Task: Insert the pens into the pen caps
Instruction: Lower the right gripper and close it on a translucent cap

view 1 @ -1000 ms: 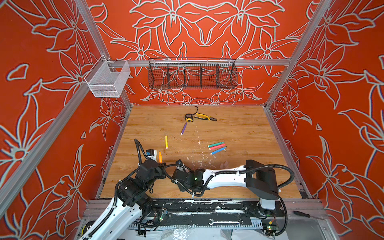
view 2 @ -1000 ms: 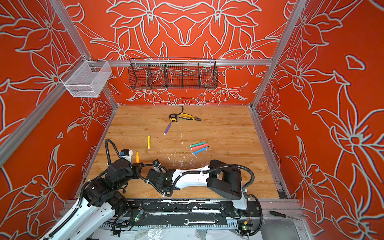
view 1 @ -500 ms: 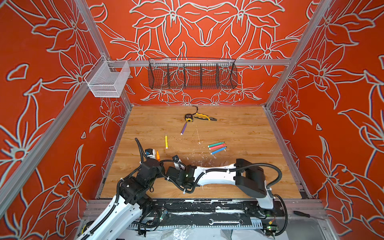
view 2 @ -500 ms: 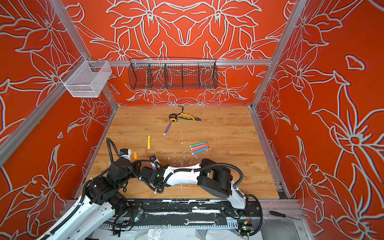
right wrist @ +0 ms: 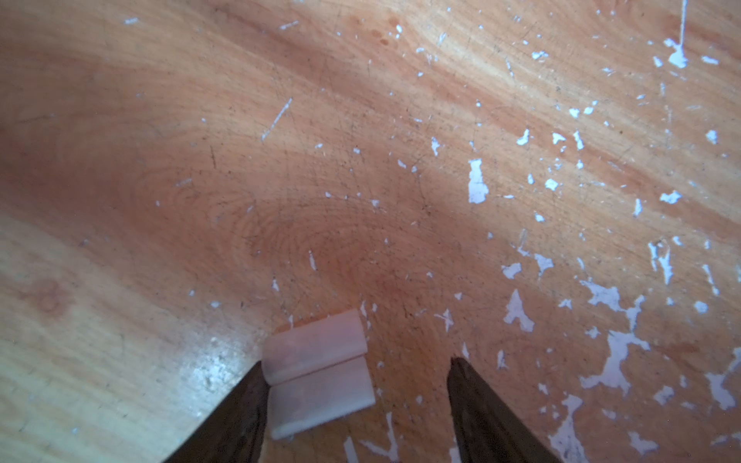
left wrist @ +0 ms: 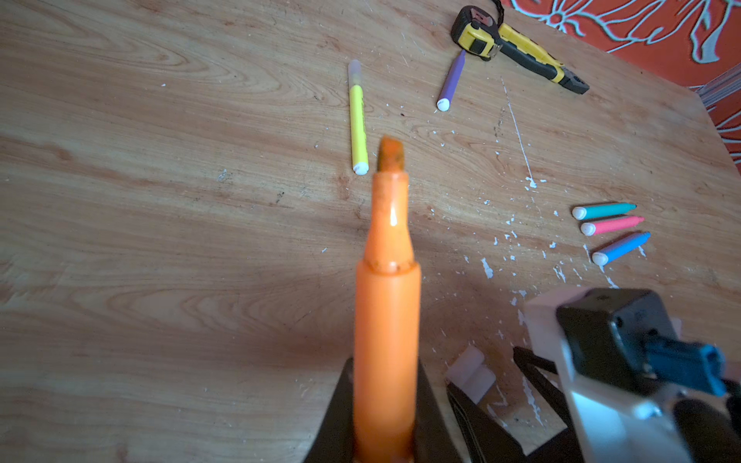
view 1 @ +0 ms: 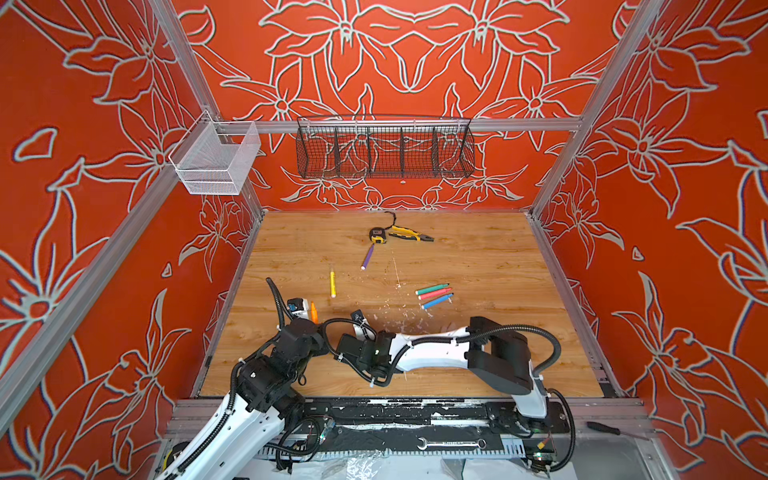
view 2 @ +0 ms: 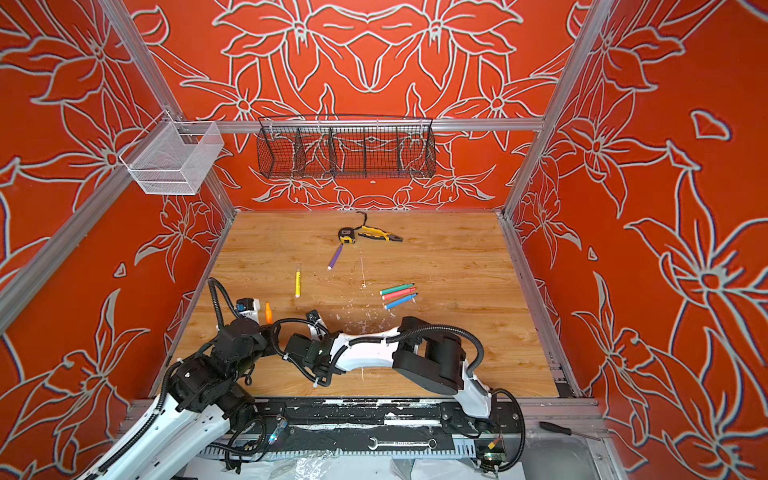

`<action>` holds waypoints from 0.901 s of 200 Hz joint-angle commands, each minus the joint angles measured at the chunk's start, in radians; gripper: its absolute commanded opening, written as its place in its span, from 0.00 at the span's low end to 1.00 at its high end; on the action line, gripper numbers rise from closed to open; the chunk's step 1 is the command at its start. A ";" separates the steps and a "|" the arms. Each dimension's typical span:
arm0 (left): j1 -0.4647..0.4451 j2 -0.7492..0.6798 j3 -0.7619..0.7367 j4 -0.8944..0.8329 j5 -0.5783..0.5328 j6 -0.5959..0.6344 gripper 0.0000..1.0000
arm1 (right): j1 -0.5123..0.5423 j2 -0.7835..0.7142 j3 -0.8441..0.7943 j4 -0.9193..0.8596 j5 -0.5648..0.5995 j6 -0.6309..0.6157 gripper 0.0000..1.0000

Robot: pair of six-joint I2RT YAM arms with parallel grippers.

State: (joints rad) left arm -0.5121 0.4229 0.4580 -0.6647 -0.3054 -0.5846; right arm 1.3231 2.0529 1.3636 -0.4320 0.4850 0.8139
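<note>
The orange pen (left wrist: 387, 304), its felt tip bare, juts from the left pincer (left wrist: 384, 366), which pinches its barrel above the counter (left wrist: 160, 240). Two translucent pen caps (right wrist: 316, 350) lie side by side on the counter inside the spread right pincer (right wrist: 356, 360), touching one finger.

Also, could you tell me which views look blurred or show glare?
Left wrist view: the orange pen is soft, with a glare streak on its neck; right wrist view: the pen cap has smeared edges and shadow pools on the table; both top views look crisp.
</note>
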 commanded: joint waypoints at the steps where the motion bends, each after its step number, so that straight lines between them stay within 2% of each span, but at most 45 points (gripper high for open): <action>1: -0.002 0.006 0.021 0.005 -0.015 -0.018 0.00 | -0.006 -0.025 -0.072 -0.040 0.034 0.038 0.71; 49: -0.002 -0.003 0.017 0.010 -0.018 -0.018 0.00 | -0.016 -0.083 -0.159 -0.012 0.044 0.059 0.70; 110: -0.002 -0.007 0.014 0.011 -0.014 -0.016 0.00 | -0.022 -0.131 -0.207 0.008 0.047 0.066 0.53; 180: -0.002 -0.006 0.014 0.013 -0.012 -0.015 0.00 | -0.053 -0.078 -0.156 0.024 -0.015 0.036 0.51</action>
State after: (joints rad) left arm -0.5121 0.4217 0.4580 -0.6640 -0.3050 -0.5846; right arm 1.2881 1.9377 1.1831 -0.3779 0.5041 0.8516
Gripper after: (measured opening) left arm 0.146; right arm 0.513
